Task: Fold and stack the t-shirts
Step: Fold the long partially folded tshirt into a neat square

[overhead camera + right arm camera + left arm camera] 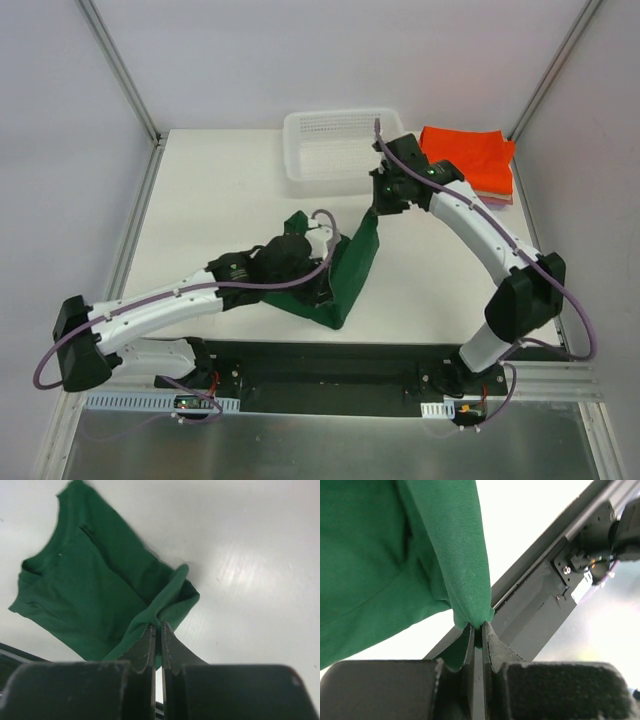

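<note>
The dark green t-shirt (350, 272) hangs lifted between both grippers over the table's near middle. My left gripper (322, 290) is shut on one edge of it, seen bunched at the fingertips in the left wrist view (477, 626). My right gripper (380, 205) is shut on another edge, pinched in the right wrist view (157, 625), with the green shirt (90, 595) draping below onto the table. A folded bright orange t-shirt (468, 155) tops a stack at the back right, with a lilac edge (497, 197) showing under it.
A white plastic mesh basket (335, 150) stands at the back middle, just left of my right gripper. The black base rail (545, 595) runs along the table's near edge. Frame posts stand at the back corners.
</note>
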`<state>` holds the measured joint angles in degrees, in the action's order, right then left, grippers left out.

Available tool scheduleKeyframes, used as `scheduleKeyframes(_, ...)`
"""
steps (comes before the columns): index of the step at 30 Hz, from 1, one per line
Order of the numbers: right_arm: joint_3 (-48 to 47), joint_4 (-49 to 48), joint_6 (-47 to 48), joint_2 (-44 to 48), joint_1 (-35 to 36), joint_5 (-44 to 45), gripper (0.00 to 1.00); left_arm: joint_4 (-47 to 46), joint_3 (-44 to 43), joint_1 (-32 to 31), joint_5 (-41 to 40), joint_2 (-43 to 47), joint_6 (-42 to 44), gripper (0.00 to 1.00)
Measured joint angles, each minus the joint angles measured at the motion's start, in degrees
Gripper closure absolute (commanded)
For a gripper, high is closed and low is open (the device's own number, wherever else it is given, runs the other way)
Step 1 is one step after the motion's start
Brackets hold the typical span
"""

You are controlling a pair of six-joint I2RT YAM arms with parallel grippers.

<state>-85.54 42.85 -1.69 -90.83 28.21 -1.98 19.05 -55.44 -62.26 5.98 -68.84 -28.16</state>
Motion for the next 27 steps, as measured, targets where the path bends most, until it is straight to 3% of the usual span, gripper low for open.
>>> scheduleKeyframes(7, -15.82, 1.46, -0.20, -12.94, 6.36, -0.42, 0.99, 5.51, 5.62, 8.17, -2.73, 12.17, -4.48, 1.00)
scheduleKeyframes(13, -26.62, 2.27, -1.07, -23.61, 10.19, -0.37, 1.00, 11.67, 6.49, 12.11, -8.02, 16.76, -7.08, 1.00)
scheduleKeyframes(19, -30.14, 0.81, -3.85, -30.01, 11.74, 1.77, 1.00, 16.09, 7.72, 18.01, -13.75, 14.67, -8.90, 1.00)
scheduleKeyframes(27, -27.06, -8.13, -8.81, -33.99, 11.78, 5.14, 0.98, 16.13, 6.93, 23.26, -21.00, 2.78, -8.94, 1.00)
